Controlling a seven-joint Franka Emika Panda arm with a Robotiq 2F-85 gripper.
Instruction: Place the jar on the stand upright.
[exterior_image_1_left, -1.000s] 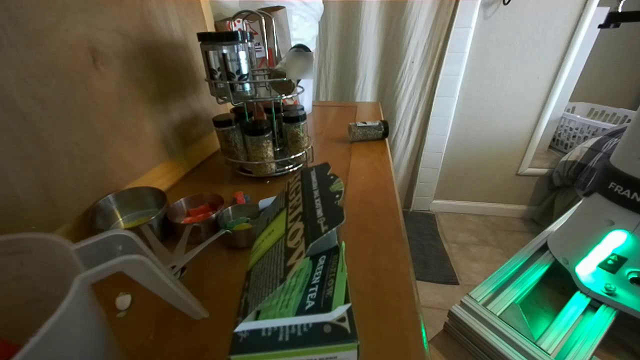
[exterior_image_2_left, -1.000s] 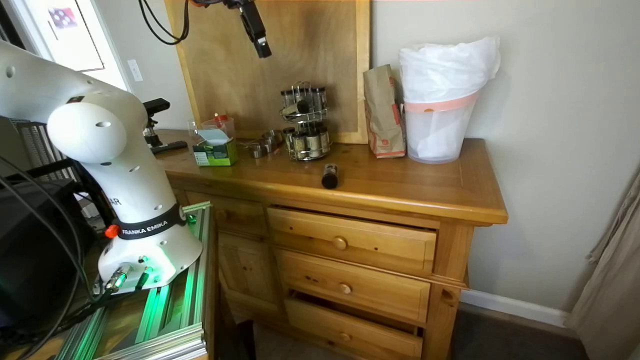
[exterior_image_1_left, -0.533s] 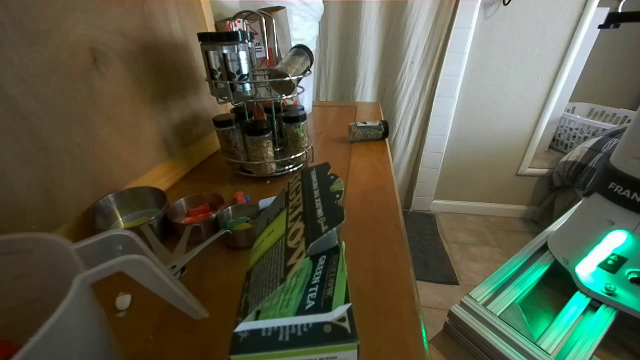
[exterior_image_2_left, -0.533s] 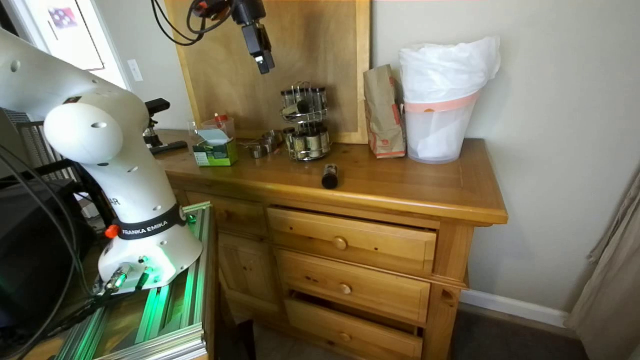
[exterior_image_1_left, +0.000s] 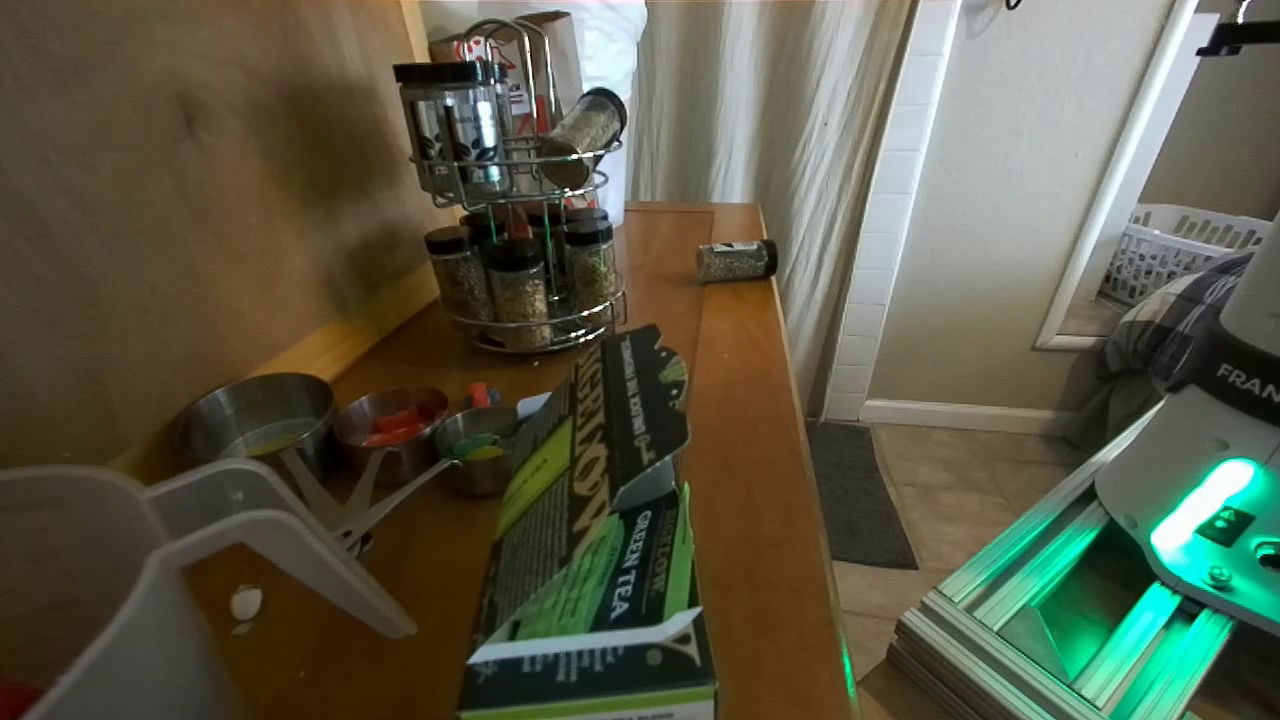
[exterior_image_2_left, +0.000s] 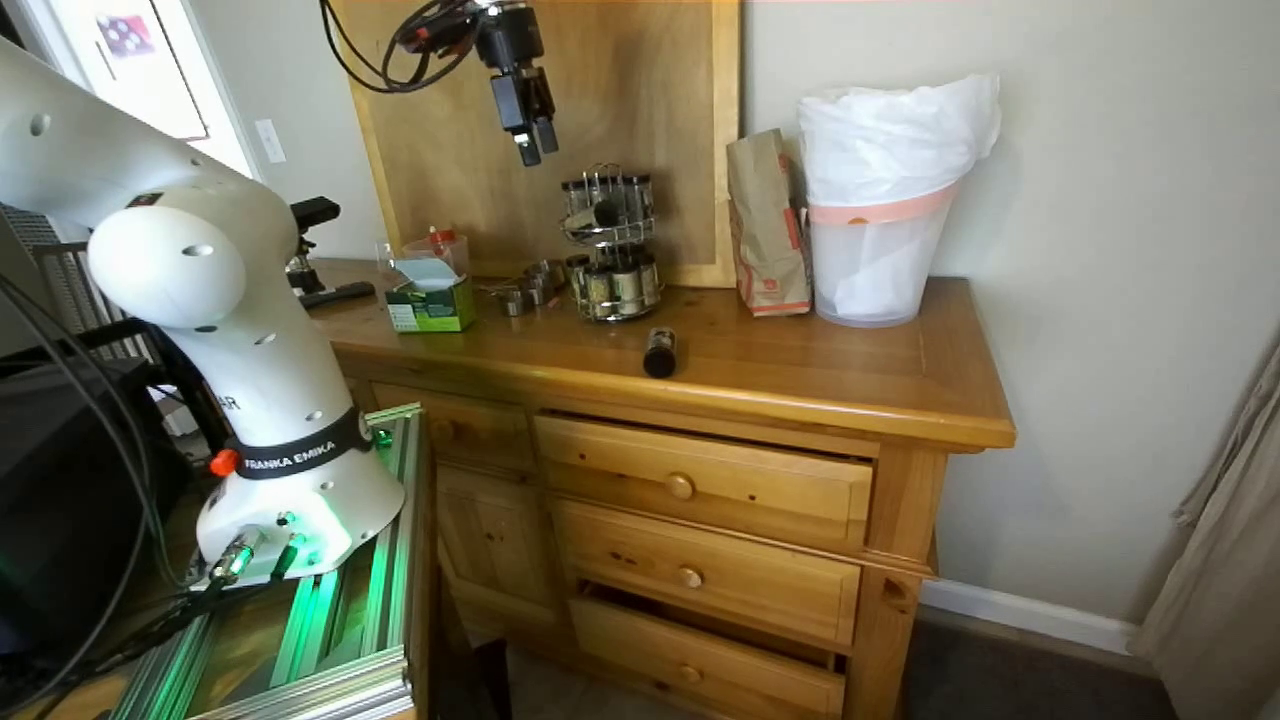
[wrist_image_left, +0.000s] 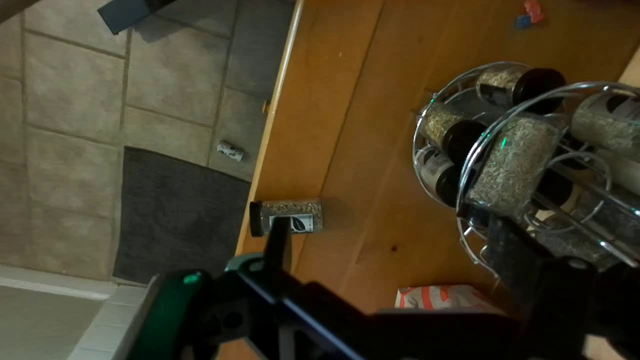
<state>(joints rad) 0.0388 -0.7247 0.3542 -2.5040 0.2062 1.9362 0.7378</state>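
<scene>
A clear glass jar with a dark cap lies on its side on the dresser, in both exterior views (exterior_image_1_left: 735, 262) (exterior_image_2_left: 661, 352) and in the wrist view (wrist_image_left: 292, 206). The two-tier chrome wire stand (exterior_image_1_left: 535, 347) (exterior_image_2_left: 613, 240) (wrist_image_left: 484, 142) stands behind it, near the wooden back panel. Several upright jars fill it. Another jar (exterior_image_1_left: 583, 135) (wrist_image_left: 515, 165) leans tilted in its upper tier. My gripper (exterior_image_2_left: 538, 148) is above and to the left of the stand in an exterior view. In the wrist view its fingers (wrist_image_left: 390, 225) are wide apart with nothing between them.
A green tea box (exterior_image_1_left: 600, 540) (exterior_image_2_left: 437, 308), metal measuring cups (exterior_image_1_left: 390, 430) and a plastic jug (exterior_image_1_left: 80, 560) stand along the dresser. A paper bag (exterior_image_2_left: 768, 225) and a lined bin (exterior_image_2_left: 880, 220) stand beyond the stand. The lying jar's cap is near the dresser's front edge.
My gripper has come down and a little to the right in an exterior view and has turned, so both fingers now show apart. The jars and the stand have not moved.
</scene>
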